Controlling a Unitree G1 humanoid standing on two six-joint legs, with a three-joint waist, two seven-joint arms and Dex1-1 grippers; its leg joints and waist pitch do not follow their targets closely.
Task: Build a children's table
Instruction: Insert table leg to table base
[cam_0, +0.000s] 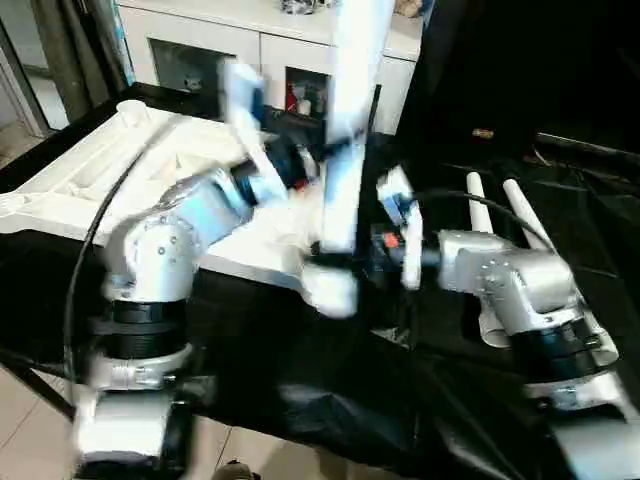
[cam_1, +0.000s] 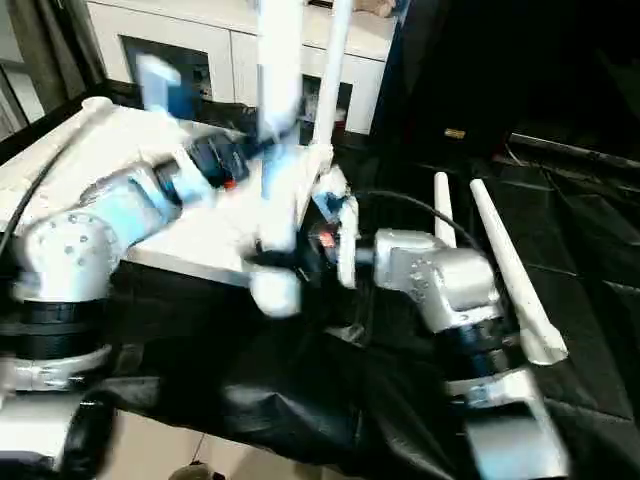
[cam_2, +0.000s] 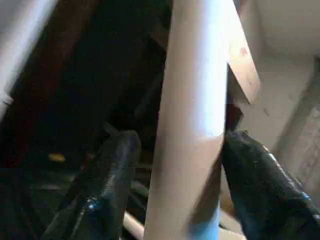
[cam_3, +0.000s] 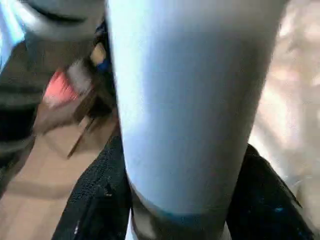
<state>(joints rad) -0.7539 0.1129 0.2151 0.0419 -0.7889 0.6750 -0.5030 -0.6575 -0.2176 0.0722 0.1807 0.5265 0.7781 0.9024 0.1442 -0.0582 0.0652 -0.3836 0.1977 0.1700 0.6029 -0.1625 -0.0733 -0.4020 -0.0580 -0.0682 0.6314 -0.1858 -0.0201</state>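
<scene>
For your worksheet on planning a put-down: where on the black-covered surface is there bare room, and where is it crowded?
Bare black cloth lies along the near edge, below the tabletop. Bare cloth also lies beyond the two loose legs. It is crowded in the middle, where both grippers and the upright leg meet.

The white table top (cam_0: 70, 175) is laid upside down at the upper left, ribbed underside up. One white tube leg (cam_0: 345, 150) is held upright at the centre. Two more legs (cam_1: 500, 260) are laid at the right on black cloth.

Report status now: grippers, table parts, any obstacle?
Right gripper shut on upright leg. Left gripper around the leg, gap visible. Tabletop upside down. Two spare legs lying right.
</scene>
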